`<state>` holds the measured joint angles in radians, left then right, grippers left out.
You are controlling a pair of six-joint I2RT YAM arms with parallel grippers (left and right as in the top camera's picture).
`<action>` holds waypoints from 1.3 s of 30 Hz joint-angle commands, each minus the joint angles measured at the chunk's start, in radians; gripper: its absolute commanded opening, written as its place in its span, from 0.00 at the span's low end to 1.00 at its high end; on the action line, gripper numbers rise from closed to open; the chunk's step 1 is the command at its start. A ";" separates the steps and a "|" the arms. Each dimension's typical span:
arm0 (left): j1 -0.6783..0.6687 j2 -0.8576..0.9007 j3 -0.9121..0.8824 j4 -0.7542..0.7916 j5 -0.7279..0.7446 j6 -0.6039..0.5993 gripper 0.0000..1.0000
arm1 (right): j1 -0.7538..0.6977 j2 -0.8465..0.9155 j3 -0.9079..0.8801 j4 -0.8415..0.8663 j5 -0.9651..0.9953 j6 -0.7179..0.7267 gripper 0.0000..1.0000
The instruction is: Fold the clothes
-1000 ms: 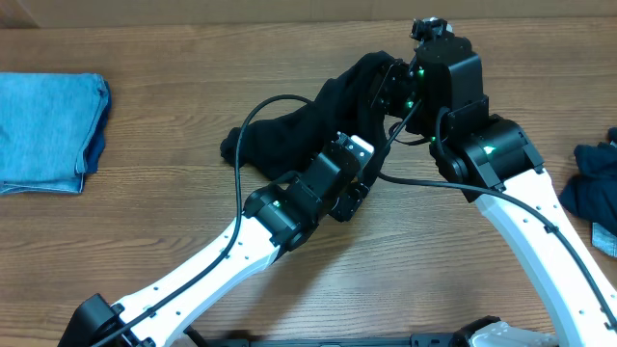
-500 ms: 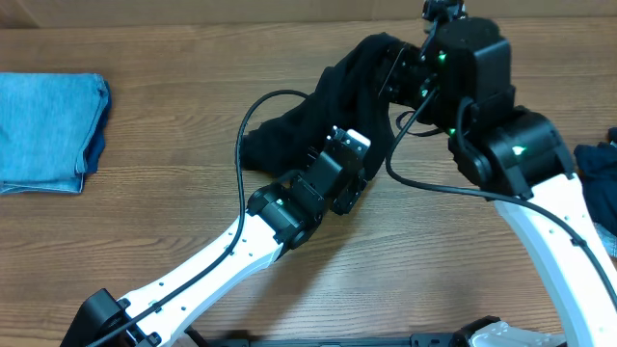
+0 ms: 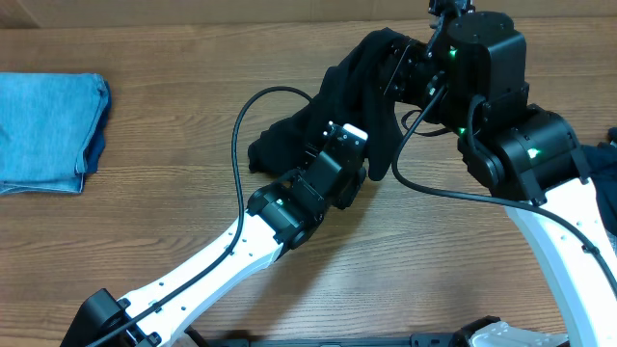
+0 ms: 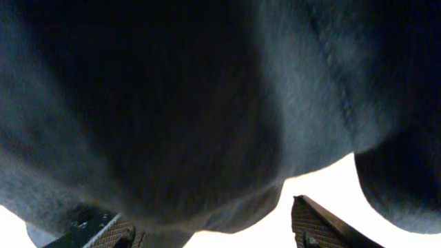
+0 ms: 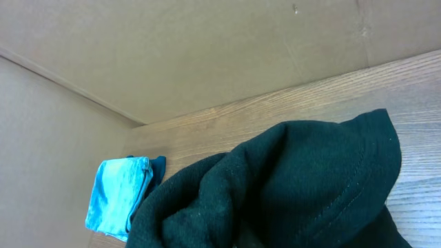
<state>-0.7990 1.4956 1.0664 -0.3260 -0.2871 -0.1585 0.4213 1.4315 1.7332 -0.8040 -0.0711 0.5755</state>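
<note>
Black T-shirt point(image 3: 333, 111), upper centre, is hauled higher and rightward than a second ago, pinched in my right claw point(image 3: 407, 72); less cloth lies on the counter point(image 3: 174, 135). My left claw point(image 4: 210, 224) is spread under the hanging hem, so an edge grab looks next.

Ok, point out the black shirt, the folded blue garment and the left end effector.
black shirt point(image 3: 352, 87): overhead, bunched middle of the cloth.
blue garment point(image 3: 43, 130): overhead, flat top of the fold.
left end effector point(image 4: 210, 227): left wrist, midway between its two fingertips.
</note>
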 commanded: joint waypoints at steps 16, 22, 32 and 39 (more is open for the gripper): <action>0.000 0.008 -0.003 0.082 0.037 -0.036 0.15 | 0.005 -0.018 0.037 0.031 -0.081 -0.006 0.04; 0.000 -0.048 0.009 0.042 -0.038 -0.037 0.04 | 0.005 -0.018 0.037 0.023 -0.053 -0.033 0.04; 0.074 -0.328 0.089 -0.176 -0.096 0.012 0.04 | 0.005 -0.018 0.037 -0.046 0.049 -0.053 0.04; 0.135 -0.410 0.089 -0.233 -0.117 0.013 0.04 | 0.005 -0.018 0.037 -0.094 0.109 -0.073 0.04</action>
<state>-0.6891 1.0981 1.1412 -0.5461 -0.3775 -0.1680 0.4217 1.4315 1.7336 -0.8955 -0.0143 0.5285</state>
